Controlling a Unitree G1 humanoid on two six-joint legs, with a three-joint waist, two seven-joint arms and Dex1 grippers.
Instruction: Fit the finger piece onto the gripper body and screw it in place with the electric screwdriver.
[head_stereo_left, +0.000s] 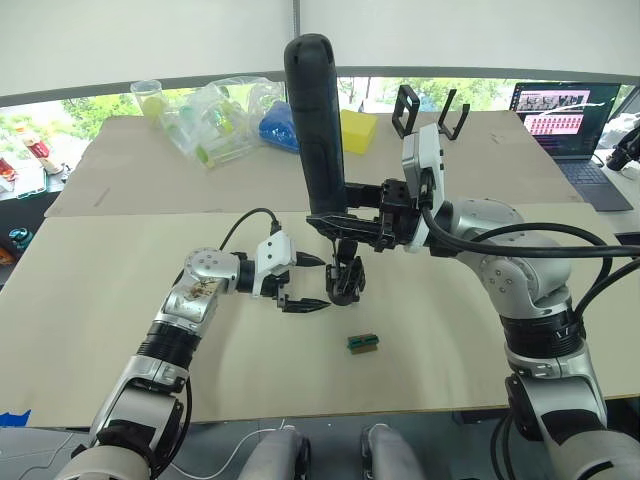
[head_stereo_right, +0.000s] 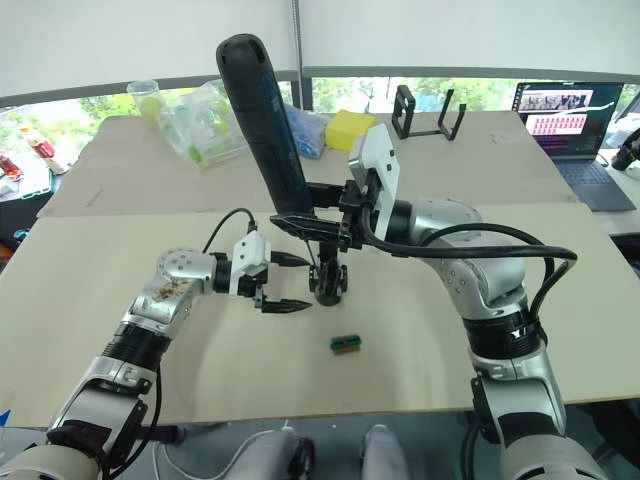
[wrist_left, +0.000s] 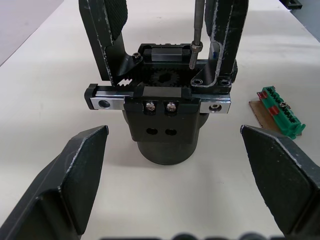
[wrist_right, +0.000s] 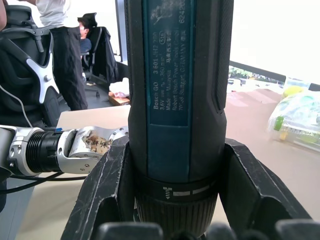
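A pale beige bench carries a small black chunky gripper body with a round base, standing upright near the middle. In the left wrist view, two black fingers rise from its top rail; the loose black finger piece appears to be the one next to the bit, already seated on the body, though which of the two it is cannot be told for certain.

The right tool is clamped around the lower barrel of the electric screwdriver, a long thick black cylinder with a rounded top. It stands nearly upright over the gripper body, tilted slightly. Its thin metal bit comes down to a screw position on top of the body, beside the finger piece.

The left tool sits just beside the gripper body on the robot's left, its two black fingers apart and holding nothing, level with the body's base.

A small green-and-brown block lies on the bench near the body, toward the robot.

Judging by looks, the screwdriver is heavy and rigid, and top-heavy when gripped low, so a firm hold near the collar suits it. The gripper body seems light and could turn or tip under screw torque; its round base looks like the place to steady it. The finger piece is small and hard.
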